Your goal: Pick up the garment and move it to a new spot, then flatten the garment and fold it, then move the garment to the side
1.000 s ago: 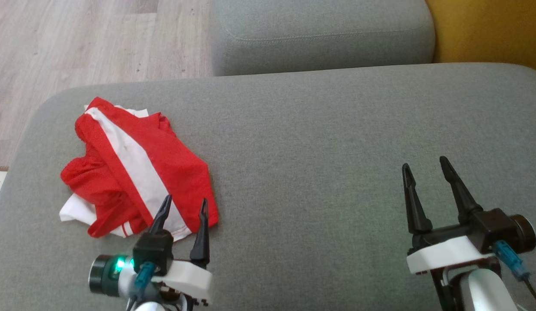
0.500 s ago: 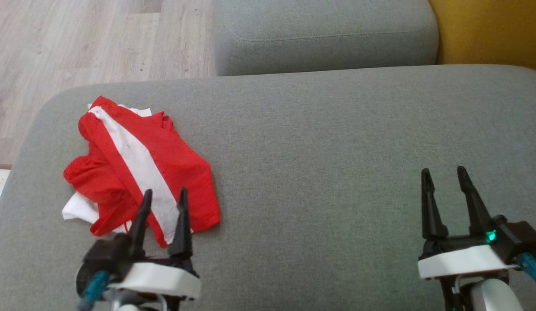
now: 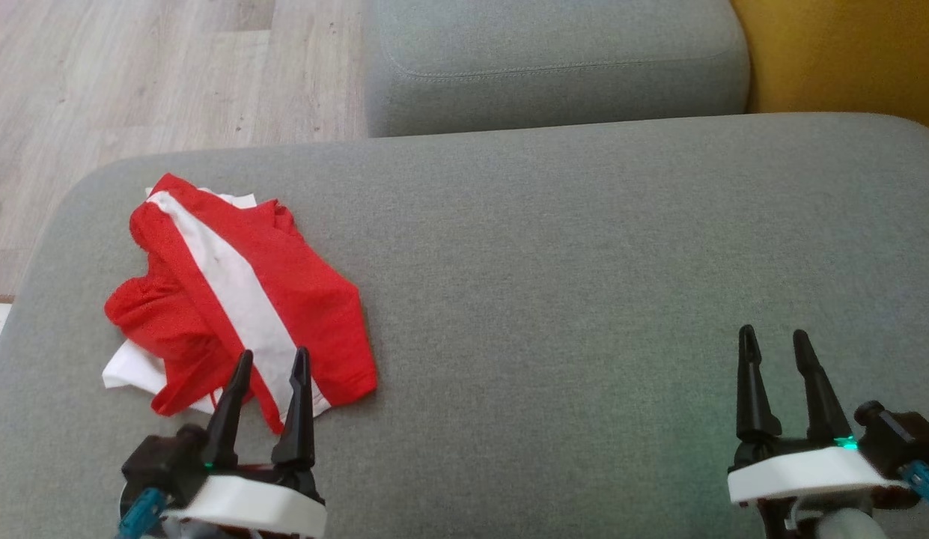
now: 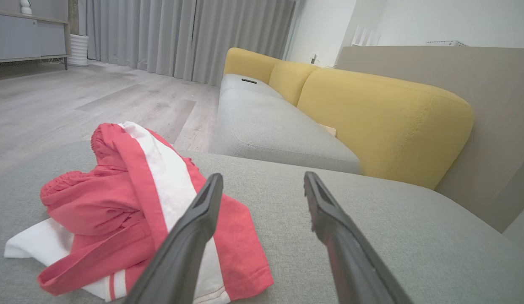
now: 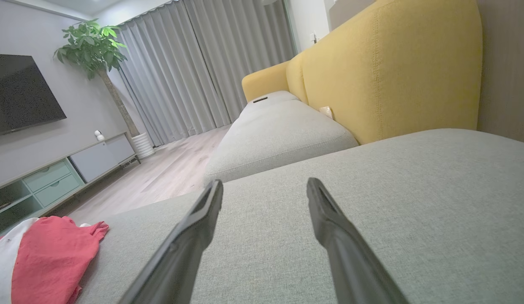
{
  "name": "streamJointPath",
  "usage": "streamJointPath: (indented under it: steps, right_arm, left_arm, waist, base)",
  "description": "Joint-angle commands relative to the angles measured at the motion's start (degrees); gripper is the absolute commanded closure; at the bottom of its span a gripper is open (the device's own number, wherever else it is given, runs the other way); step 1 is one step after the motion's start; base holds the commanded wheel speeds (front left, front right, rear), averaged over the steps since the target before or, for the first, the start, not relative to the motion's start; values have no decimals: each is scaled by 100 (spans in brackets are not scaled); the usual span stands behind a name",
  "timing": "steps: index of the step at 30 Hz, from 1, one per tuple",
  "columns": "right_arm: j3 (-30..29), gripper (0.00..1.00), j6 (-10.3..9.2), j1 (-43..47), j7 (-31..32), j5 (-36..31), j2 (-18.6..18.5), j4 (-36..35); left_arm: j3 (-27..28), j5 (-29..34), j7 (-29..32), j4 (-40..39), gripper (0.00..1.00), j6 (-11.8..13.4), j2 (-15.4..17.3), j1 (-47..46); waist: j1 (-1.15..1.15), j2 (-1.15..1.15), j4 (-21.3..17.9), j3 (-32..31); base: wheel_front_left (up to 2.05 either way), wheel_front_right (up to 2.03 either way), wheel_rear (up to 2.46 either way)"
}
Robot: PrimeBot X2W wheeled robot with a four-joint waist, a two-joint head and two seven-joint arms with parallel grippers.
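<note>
The crumpled garment lies at frame left on the cushion. My left fingers and right fingers are spread, empty.

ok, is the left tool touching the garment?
Cannot tell. In the head view the left tool overlaps the garment hem, but neither that nor the left wrist view shows its height.

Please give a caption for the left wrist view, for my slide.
Open left gripper near a crumpled red-and-white garment on a grey cushion.
</note>
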Motion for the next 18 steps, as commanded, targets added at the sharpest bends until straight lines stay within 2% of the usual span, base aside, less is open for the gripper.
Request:
streamJointPath:
  steps: [1,10,18]
  right_arm:
    - [167,0,-5,-169,-63,48,-49,-153]
    - [225,0,-5,-212,-63,97,-49,-78]
    - [541,0,-5,-243,-63,42,-49,-10]
  left_arm:
    - [172,-6,-51,-154,0,-15,-32,-206]
    - [139,-45,-51,-86,0,-3,-33,-265]
    - [239,-51,-51,-47,0,53,-33,-296]
  waist:
    - [0,0,-8,-1]
    - [0,0,44,5]
    - [0,0,416,10]
  base:
    - [0,0,0]
    - [0,0,0]
    - [0,0,0]
